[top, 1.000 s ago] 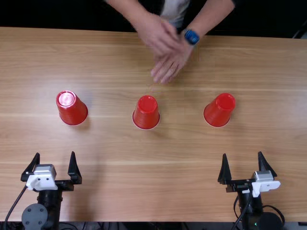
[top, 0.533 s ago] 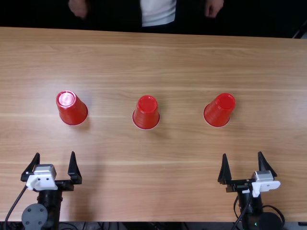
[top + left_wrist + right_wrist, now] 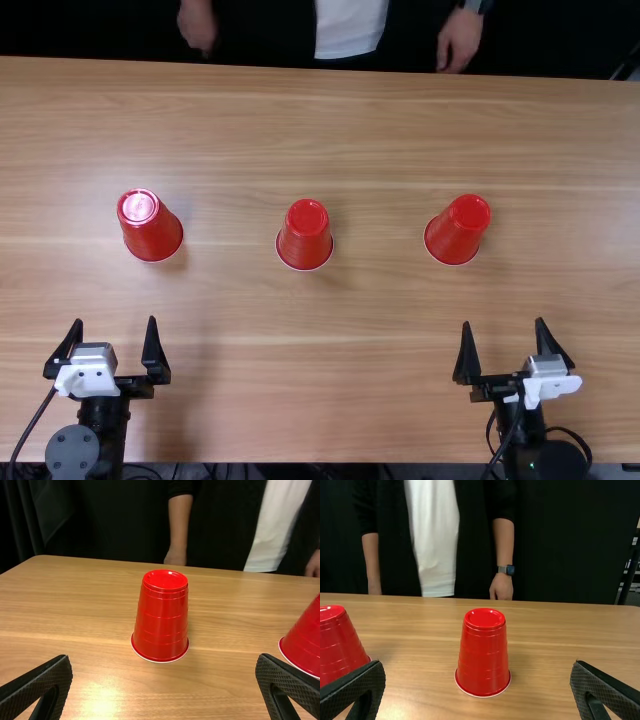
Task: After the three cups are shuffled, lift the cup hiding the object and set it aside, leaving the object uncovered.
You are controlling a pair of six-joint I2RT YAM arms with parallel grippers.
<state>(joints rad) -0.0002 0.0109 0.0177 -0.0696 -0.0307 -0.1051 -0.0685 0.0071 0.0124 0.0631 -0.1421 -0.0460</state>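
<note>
No lift begun: left red cup (image 3: 150,228) and right red cup (image 3: 458,231) upturned either side of the middle red cup (image 3: 305,235), object hidden underneath one, impossible to tell which. Nearer than that middle cup, left gripper (image 3: 113,335) and right gripper (image 3: 503,335) splayed wide, grasping nothing.

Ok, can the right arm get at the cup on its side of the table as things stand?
Probably yes. The right gripper sits open at the near edge, almost straight in front of that red cup, with bare table between them and the person's hand off at the far edge.
</note>
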